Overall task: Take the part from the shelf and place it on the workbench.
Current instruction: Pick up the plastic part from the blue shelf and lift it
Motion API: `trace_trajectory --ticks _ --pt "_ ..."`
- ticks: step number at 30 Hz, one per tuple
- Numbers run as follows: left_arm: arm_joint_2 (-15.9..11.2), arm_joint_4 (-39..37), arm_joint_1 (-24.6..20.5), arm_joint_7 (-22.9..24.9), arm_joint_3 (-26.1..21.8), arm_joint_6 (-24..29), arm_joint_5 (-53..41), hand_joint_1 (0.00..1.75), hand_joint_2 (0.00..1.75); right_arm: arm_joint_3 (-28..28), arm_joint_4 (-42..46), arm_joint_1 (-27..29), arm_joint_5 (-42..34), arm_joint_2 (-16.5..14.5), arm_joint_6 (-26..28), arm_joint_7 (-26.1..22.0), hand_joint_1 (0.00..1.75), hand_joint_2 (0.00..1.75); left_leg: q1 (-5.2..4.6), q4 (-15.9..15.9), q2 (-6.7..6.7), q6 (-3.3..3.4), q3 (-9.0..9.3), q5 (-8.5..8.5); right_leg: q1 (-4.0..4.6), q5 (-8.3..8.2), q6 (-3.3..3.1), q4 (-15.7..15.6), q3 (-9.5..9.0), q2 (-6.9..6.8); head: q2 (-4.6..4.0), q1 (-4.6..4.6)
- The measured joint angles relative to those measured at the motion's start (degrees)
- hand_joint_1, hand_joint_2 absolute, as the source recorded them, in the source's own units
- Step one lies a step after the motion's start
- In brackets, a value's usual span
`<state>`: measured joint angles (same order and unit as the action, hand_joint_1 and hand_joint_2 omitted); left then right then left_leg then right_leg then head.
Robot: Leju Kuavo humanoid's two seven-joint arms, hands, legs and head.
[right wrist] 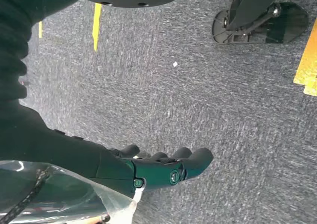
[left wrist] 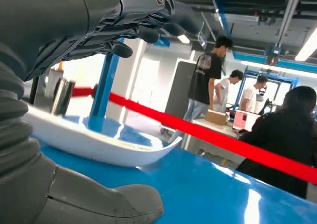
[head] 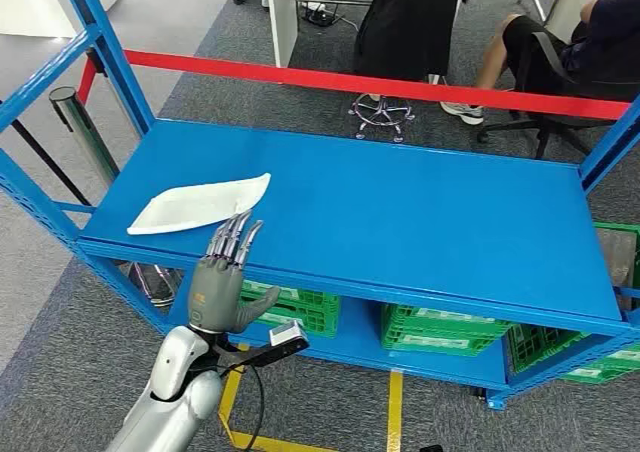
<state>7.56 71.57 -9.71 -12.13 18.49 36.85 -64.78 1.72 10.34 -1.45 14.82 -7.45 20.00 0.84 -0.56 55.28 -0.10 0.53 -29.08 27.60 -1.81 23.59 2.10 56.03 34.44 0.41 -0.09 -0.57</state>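
workshop floor: blue steel shelf (head: 362, 212), green crates (head: 438, 330), red barrier (head: 377, 82).

glossy white plastic part (head: 200, 203) on a smooth blue painted-metal shelf (head: 423, 212); rough grey carpet floor (right wrist: 209, 100).

Left hand (head: 219, 290) raised, fingers apart

Bright overhead lighting; glare streaks on the glossy blue metal shelf deck (left wrist: 232, 194) beyond the left hand (left wrist: 75, 30), itself near-black and blurred. Window behind blown out.
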Motion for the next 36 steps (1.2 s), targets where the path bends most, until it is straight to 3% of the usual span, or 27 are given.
trace_trajectory --ticks 9,15,25,36 --pt "0.39 -7.20 -7.63 7.62 1.58 -0.79 -8.39 0.00 1.75 1.13 0.00 -0.16 1.52 0.17 -1.06 -0.30 0.00 1.75 -0.01 0.05 0.00 -0.04 -0.34 -0.18 0.00 -0.21 -0.02 0.00 0.32 0.05 0.00 0.02" --pt "0.68 -13.18 -12.49 12.37 2.68 -4.22 -13.63 0.00 1.75 1.57 0.00 -0.26 2.15 0.27 -1.40 -0.14 0.00 1.75 0.00 0.10 0.00 -0.05 -0.42 -0.23 0.01 -0.28 -0.02 0.01 0.38 0.05 0.00 0.01" --pt "0.95 -18.63 -16.72 14.97 3.45 -7.93 -15.60 0.00 1.75 1.65 0.00 -0.31 2.66 0.34 -1.66 -0.15 0.00 1.75 -0.01 0.14 0.00 -0.03 -0.48 -0.31 0.01 -0.34 -0.02 0.01 0.53 0.05 0.00 0.01" --pt "1.26 -27.95 -25.48 20.21 3.96 -14.33 -18.69 0.00 1.75 2.37 0.00 -0.43 3.51 0.55 -2.33 0.38 0.00 1.75 0.00 0.16 0.01 -0.09 -0.56 -0.41 0.01 -0.48 -0.03 0.01 0.59 0.06 0.00 0.02"
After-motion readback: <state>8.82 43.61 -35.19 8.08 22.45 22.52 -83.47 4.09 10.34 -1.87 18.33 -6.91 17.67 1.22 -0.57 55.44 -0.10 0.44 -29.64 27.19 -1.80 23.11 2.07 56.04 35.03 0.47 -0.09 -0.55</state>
